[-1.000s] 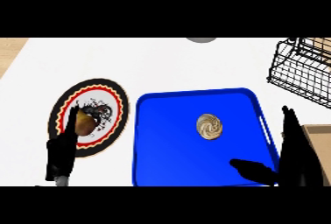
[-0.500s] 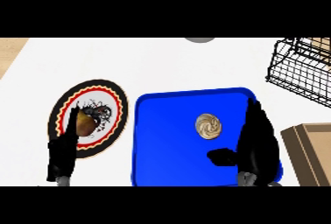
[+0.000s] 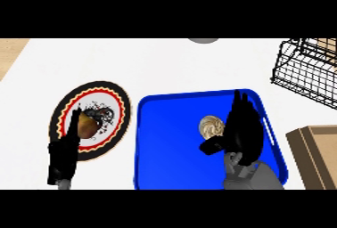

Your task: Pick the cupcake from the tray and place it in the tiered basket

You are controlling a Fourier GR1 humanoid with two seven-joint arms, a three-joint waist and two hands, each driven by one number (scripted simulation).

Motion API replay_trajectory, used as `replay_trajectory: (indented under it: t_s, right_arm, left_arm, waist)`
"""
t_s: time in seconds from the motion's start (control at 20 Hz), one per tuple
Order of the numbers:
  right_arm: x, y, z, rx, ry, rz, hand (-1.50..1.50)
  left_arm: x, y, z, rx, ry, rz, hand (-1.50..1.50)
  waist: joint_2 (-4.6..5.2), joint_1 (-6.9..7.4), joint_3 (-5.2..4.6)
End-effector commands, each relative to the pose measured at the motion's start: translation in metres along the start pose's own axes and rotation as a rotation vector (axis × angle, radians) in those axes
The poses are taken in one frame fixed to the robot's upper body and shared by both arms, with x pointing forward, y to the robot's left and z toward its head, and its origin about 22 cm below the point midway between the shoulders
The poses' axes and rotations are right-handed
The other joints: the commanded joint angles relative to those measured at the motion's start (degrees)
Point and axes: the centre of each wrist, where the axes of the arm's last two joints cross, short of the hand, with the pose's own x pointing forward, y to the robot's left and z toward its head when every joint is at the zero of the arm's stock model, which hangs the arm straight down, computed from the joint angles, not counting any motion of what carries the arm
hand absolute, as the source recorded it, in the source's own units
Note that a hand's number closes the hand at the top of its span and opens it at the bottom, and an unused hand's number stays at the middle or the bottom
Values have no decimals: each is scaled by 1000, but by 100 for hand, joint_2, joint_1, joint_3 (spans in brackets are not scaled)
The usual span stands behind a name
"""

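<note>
Right hand (image 3: 238, 129) hangs over the blue tray, fingers straight and pointing toward the far rim, thumb stuck out to the left below the cupcake; it is released and grasps nothing. Its fingers lie just beside the cupcake's right edge, and whether they touch it cannot be told from this steep angle.

Largest of all is the white counter (image 3: 164, 67), which fills most of the view. On it, toward the near right, sits the blue tray (image 3: 168, 147), a rounded rectangle with a raised rim. Up at the far right corner stands the black wire tiered basket (image 3: 306, 71), well apart from the tray, with something tan showing behind its bars. At the right edge, near the tray's right rim, lies a light brown wooden box (image 3: 319, 153), only partly in view.

Left of the tray is a round plate (image 3: 105, 100) with a black, red and yellow scalloped border and a white middle; a brown food item (image 3: 85, 127) with dark bits rests near its middle. Left hand (image 3: 63, 156) shows at the plate's near edge, fingers straight and up, open and resting, covering part of the plate's rim.

Cupcake (image 3: 211, 125) sits on the tray, about midway across, seen from above as a small tan swirl.

A grey rounded object (image 3: 204, 40) peeks in at the counter's far edge.
</note>
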Motion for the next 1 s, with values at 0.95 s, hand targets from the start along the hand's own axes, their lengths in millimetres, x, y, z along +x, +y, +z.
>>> replay_trajectory:
  t_s: [0.95]
  right_arm:
    - [21, 23, -42, 210, 329, 164, -150]
  left_arm:
    - [-17, -18, 10, -43, 78, 30, 0]
  waist:
    - [25, -79, -52]
